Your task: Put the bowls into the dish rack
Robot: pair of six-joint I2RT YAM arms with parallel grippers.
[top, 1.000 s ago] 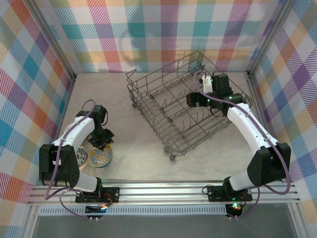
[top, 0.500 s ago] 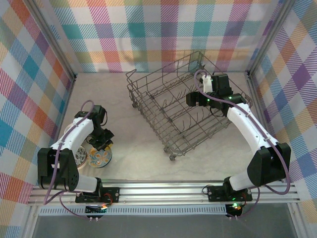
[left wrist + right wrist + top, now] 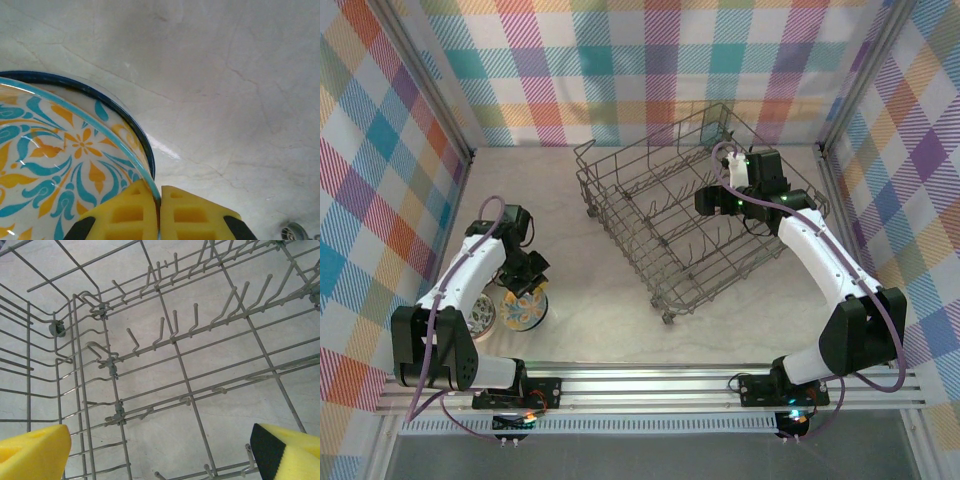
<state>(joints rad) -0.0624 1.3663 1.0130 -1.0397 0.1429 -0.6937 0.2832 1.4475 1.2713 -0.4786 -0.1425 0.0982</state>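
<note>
My left gripper [image 3: 526, 278] is shut on the rim of a floral bowl [image 3: 524, 309] at the near left of the table. In the left wrist view its yellow pads [image 3: 131, 210] pinch the teal rim of this orange-and-teal patterned bowl [image 3: 50, 150], and my left gripper [image 3: 159, 192] sits at the bottom edge. A dark blue rim [image 3: 134, 127] shows just behind the teal one. A second small bowl [image 3: 480, 317] lies to its left. My right gripper [image 3: 706, 203] hangs open over the dish rack [image 3: 660, 215]. Its own view looks down on the rack's tines [image 3: 175, 335], with my right gripper [image 3: 160, 455] holding nothing.
The grey wire rack stands skewed at the back right of the marble table [image 3: 580, 300], one wheel [image 3: 668, 318] nearest the front. Plaid walls close in the left, back and right. Bare tabletop lies between the bowls and the rack.
My left gripper has closed onto the floral bowl's rim, and the bowl has shifted a little up and away from the front edge. The right arm has not moved.
</note>
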